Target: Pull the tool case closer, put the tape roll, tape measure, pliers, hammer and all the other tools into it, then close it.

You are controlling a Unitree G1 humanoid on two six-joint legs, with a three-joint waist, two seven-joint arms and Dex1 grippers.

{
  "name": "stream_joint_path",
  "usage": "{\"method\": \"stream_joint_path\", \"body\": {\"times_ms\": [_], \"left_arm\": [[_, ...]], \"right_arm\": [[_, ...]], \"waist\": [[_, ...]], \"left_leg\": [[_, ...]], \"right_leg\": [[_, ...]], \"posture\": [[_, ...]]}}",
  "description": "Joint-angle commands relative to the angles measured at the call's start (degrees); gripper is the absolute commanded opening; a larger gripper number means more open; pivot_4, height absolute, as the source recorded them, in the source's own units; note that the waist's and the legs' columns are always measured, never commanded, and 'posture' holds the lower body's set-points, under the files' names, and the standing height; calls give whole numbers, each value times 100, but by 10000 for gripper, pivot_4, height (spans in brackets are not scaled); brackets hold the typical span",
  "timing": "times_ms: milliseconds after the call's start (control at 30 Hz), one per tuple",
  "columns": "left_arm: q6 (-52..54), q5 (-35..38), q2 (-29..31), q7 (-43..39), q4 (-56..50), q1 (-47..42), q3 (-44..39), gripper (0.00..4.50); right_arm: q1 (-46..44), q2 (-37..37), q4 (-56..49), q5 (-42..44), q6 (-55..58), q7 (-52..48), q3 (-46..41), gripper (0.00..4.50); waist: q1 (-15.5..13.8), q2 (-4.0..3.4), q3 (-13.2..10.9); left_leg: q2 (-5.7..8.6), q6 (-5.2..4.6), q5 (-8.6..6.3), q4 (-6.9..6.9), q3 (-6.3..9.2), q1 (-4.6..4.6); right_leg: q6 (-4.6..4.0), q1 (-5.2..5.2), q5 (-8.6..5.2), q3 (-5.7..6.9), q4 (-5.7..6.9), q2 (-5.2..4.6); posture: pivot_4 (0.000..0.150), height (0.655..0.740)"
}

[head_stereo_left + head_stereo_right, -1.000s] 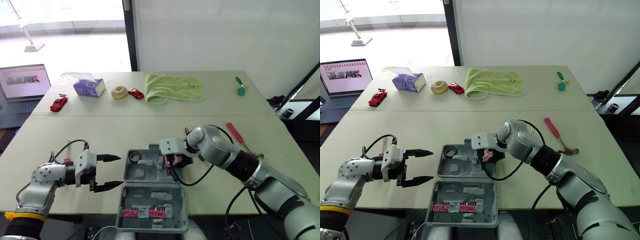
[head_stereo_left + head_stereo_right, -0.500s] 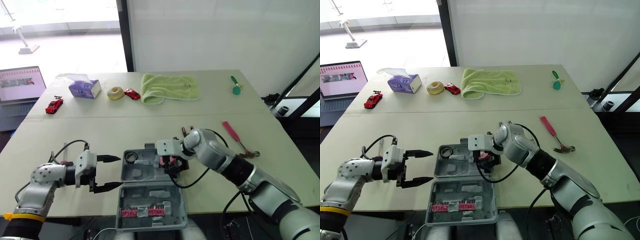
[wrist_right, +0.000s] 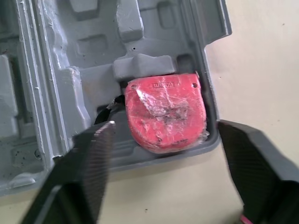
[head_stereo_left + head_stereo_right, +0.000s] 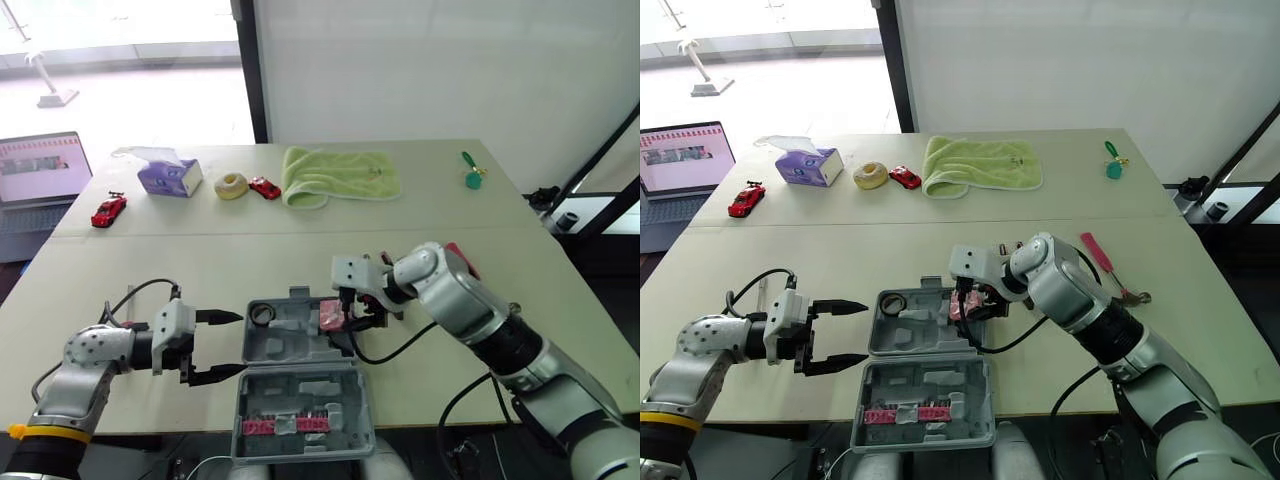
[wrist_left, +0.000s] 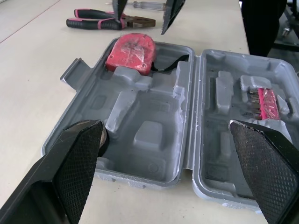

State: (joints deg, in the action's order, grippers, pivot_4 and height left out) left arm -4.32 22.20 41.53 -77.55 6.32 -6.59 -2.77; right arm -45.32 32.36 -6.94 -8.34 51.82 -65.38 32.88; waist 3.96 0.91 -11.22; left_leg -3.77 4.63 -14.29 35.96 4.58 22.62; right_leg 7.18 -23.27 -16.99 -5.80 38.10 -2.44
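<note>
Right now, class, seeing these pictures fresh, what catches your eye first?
The open grey tool case at the near edge of the table stands out first, with a red tape measure lying in a recess at its right end. The right gripper hangs open just over that tape measure, and the left gripper is open beside the case's left side.

You're looking at a grey tool case [image 4: 290,342], a scuffed red tape measure [image 3: 166,112] and a cream worktop [image 4: 250,260]. The pliers [image 5: 93,22] show black handles with pink trim; the towel [image 4: 340,175] is pale green, the tissue box [image 4: 168,178] purple.
</note>
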Motion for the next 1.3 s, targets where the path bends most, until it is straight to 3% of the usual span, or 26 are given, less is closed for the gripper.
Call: {"method": "stream_joint_path", "body": {"times_ms": [33,133,633,767,1300], "left_arm": [[9,35,38,-20,-133,-92,2,45000],[21,30,38,-19,-118,-128,7,45000],[44,13,15,41,-158,-134,36,45000],[62,20,1,59,-176,-135,36,45000],[72,22,-18,93,-232,-119,46,45000]], "right_arm": [[102,-46,-18,115,-378,248,-226,18339],[178,-52,68,187,-565,385,-304,4052],[694,-232,231,571,-1340,916,-774,4052],[729,-163,85,617,-1251,847,-742,16457],[1138,-215,744,532,-1367,1003,-581,16457]], "waist": [[-2,0,0],[-1,0,0],[-2,1,0],[-2,1,0],[-3,1,0]], "left_leg": [[0,0,0,0,0,0],[0,0,0,0,0,0],[0,0,0,-1,0,1],[0,0,0,-2,0,1],[0,0,0,-2,0,1]], "right_leg": [[0,0,0,0,0,0],[0,0,0,0,0,0],[0,0,0,0,-1,0],[0,0,0,0,-2,0],[0,1,0,0,-3,0]], "posture": [[1500,7400],[1500,7400],[1500,7400],[1500,7400],[1500,7400]]}}
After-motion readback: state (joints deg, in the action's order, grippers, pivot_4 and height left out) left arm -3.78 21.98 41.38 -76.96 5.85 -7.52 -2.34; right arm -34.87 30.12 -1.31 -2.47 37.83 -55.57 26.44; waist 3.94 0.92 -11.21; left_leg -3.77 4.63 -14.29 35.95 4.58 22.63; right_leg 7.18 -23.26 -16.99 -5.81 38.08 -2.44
